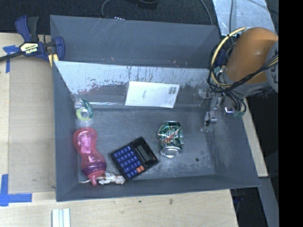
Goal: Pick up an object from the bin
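Observation:
My gripper (209,118) hangs over the right part of the bin floor, close to the right wall, with nothing seen in it. Nearest to it, down and to the left, a crushed green and silver drink can (170,138) lies on its side. A black calculator with blue keys (134,157) lies left of the can, turned at an angle. A white printed card (152,94) leans flat against the back wall, to the upper left of the gripper.
A pink plastic bottle (89,154) lies along the left wall with a small white piece (112,178) at its lower end. A small clear and green roll (84,111) sits in the back left corner. The arm's orange cover and cables stand over the right rim.

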You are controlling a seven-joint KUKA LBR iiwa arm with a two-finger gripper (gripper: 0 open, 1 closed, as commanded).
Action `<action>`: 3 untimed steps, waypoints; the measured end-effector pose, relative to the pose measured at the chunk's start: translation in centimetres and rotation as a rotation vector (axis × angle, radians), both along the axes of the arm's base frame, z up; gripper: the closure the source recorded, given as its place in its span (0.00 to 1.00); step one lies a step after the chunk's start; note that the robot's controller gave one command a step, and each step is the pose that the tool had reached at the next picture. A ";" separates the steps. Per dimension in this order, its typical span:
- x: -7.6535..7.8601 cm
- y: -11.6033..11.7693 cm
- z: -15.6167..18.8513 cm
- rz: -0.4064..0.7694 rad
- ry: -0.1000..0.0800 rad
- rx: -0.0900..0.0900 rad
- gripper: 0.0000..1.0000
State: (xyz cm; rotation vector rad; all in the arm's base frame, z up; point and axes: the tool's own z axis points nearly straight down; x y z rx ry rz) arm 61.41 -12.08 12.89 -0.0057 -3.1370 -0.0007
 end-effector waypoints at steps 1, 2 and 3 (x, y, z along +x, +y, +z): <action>0.2 0.0 0.5 0.002 -0.008 -0.001 0.00; 0.1 0.4 4.5 0.096 -0.003 0.000 0.00; -1.5 4.0 1.7 0.097 -0.019 -0.003 0.00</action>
